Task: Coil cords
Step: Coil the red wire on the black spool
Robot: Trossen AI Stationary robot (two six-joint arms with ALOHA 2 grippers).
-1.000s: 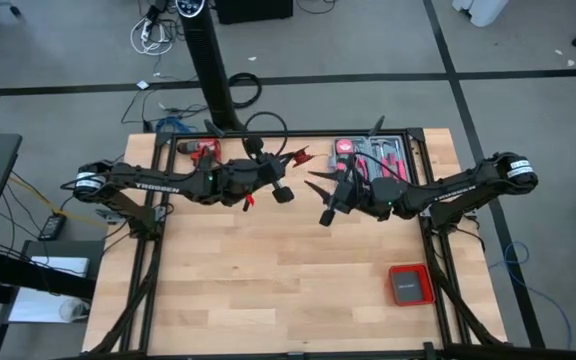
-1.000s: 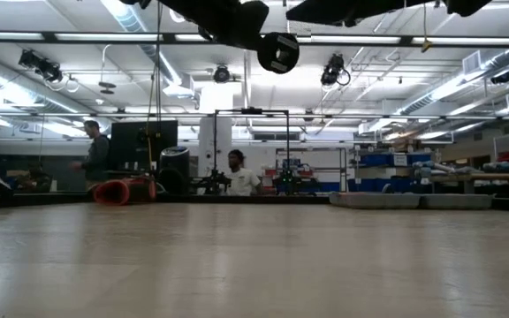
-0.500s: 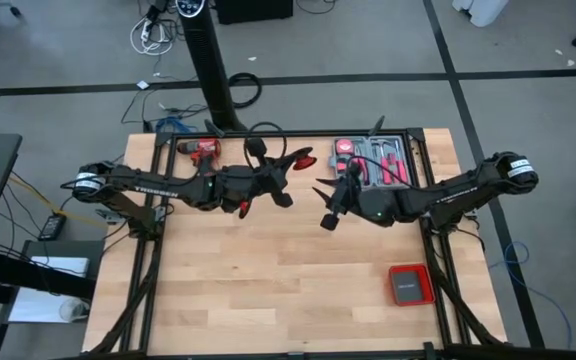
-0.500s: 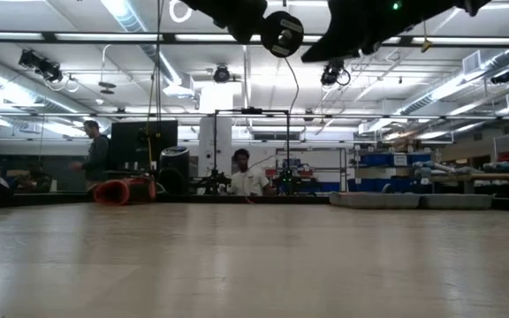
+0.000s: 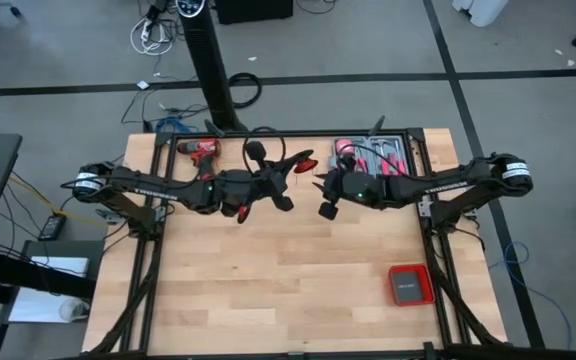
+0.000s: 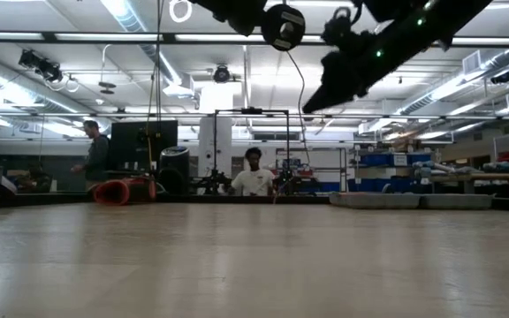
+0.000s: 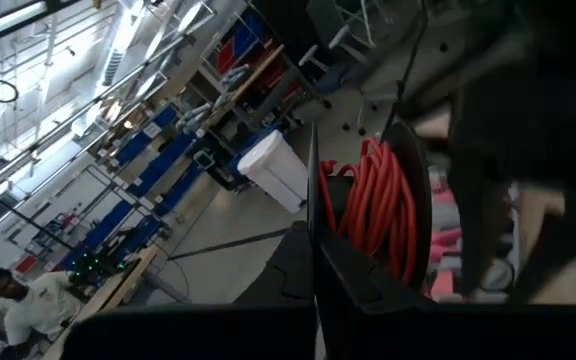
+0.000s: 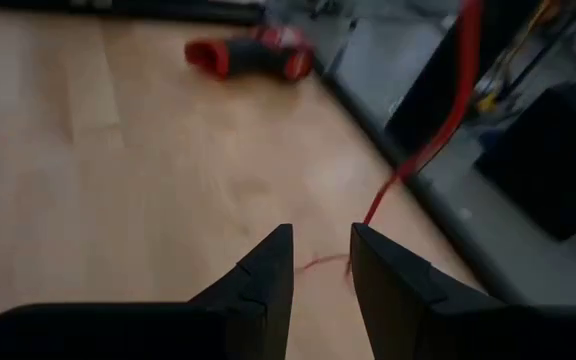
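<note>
In left wrist view only, coiled red cord point(image 7: 378, 200).

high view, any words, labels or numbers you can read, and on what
"TROSSEN" in white letters along the left arm, only just legible.
White lettering along the right arm: too small to read.
Red box, grey middle: no legible text.
Power drill and tool tray: markings too small to read.
Low and wrist views: no readable signs.
</note>
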